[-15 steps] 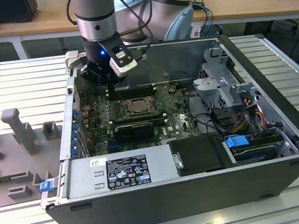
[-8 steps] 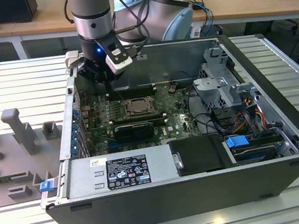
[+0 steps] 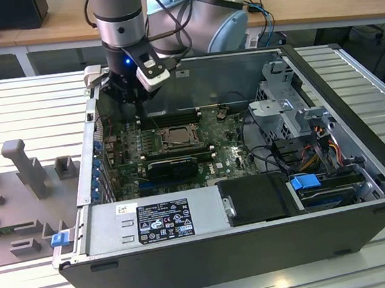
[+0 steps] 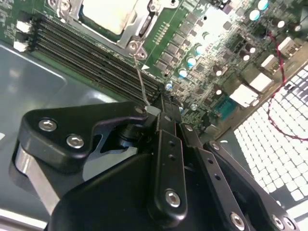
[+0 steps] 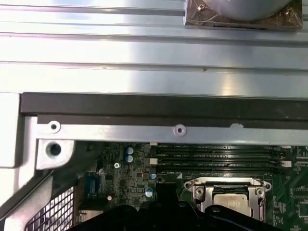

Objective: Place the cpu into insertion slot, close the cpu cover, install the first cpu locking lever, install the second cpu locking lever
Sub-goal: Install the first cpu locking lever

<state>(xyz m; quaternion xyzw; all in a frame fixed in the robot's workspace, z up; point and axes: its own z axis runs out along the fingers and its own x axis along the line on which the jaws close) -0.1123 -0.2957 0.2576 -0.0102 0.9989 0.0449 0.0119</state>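
- gripper hangs just beside the insertion slot, on the exterior view's left. Jaws look pinched almost shut on the free end of a thin locking lever.
- cpu lies in the slot, and the cpu cover looks to be down over its rim.
- Risk: the lever is springy wire gripped at its very tip. It could slip out and snap back, or fail to latch and leave the cover unclamped.
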